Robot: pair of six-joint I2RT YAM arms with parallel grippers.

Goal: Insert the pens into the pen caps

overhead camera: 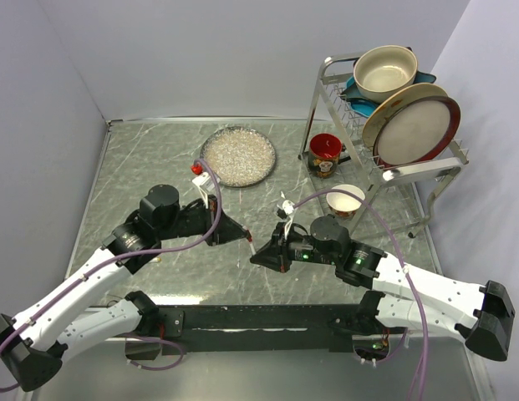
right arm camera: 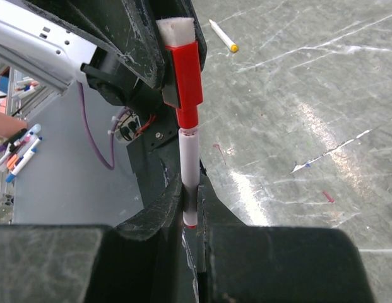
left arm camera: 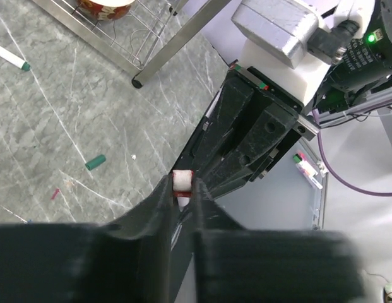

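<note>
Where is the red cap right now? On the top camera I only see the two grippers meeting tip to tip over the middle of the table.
Observer: The right wrist camera shows the red cap pinched in the left gripper. The white pen, held in the right gripper, is lined up with it, and a red neck shows between cap and barrel.
Operator: Which cap is loose for the next pen?
Observer: The left wrist camera shows a green cap lying on its side on the table, apart from a green-tipped pen farther off.
</note>
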